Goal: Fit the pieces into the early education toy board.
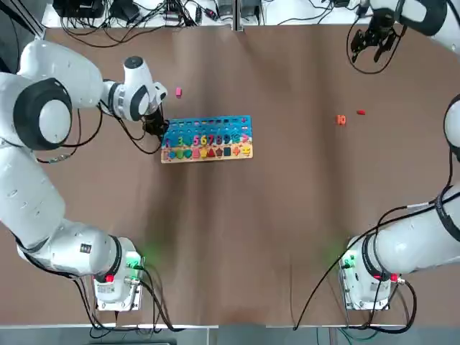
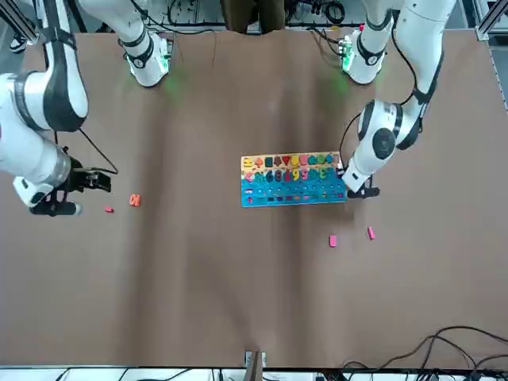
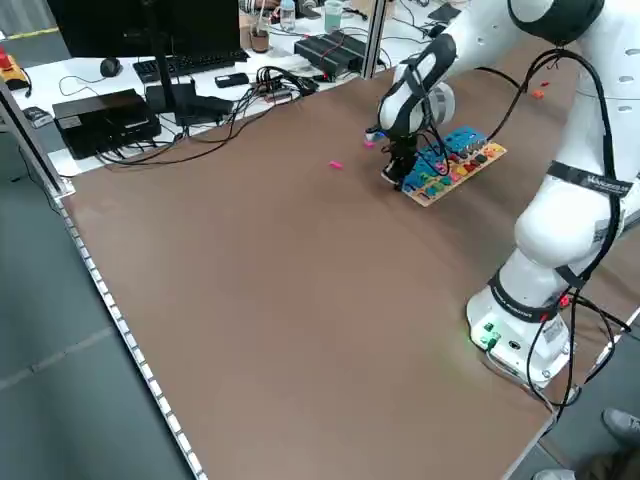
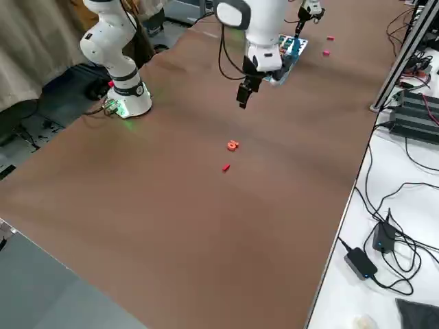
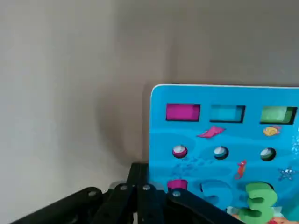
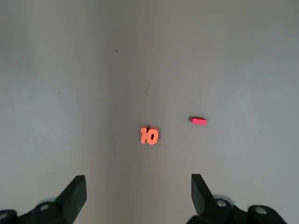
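The toy board [image 1: 208,140] lies flat left of the table's middle, blue with a pale strip of coloured numbers and shapes. My left gripper [image 1: 154,128] is shut and low at the board's left edge; in the left wrist view its fingertips [image 5: 145,196] sit beside the board [image 5: 224,140], holding nothing. Two pink pieces [image 2: 332,240] [image 2: 371,232] lie beyond the board. An orange "10" piece [image 1: 341,120] and a red piece [image 1: 361,112] lie at the right. My right gripper [image 1: 374,39] hangs open above the far right, with the orange piece [image 6: 149,136] below it.
Cables and electronics [image 1: 144,14] crowd the bench past the table's far edge. The arm bases [image 1: 115,277] [image 1: 366,277] stand at the near corners. Bare brown tabletop [image 1: 237,237] spreads between the board and the bases.
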`<control>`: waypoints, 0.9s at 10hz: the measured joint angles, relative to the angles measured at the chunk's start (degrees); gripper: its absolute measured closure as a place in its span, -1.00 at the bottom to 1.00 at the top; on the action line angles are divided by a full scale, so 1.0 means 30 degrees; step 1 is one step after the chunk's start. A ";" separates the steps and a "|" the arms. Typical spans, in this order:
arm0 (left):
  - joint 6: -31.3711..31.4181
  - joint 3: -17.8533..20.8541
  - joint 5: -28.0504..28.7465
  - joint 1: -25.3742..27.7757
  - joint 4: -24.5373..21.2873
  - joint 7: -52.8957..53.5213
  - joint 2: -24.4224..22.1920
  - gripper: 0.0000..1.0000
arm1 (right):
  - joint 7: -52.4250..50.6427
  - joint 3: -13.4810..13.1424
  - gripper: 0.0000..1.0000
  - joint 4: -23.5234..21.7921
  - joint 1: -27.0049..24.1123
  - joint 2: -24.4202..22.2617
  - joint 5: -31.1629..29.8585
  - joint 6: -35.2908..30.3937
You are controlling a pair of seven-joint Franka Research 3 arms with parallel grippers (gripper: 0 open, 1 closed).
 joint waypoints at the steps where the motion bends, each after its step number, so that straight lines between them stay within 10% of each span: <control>1: -0.0012 0.0011 0.0002 -0.0575 0.0382 -0.0631 0.0243 0.98 | 0.0006 0.0009 -0.98 -0.0415 0.0047 -0.0195 0.0001 0.0211; 9: -0.0542 0.0235 0.0307 -0.4886 0.4298 -0.6549 0.2605 0.98 | 0.2007 -0.0054 -0.98 0.0436 0.1055 0.0692 0.0237 -0.1428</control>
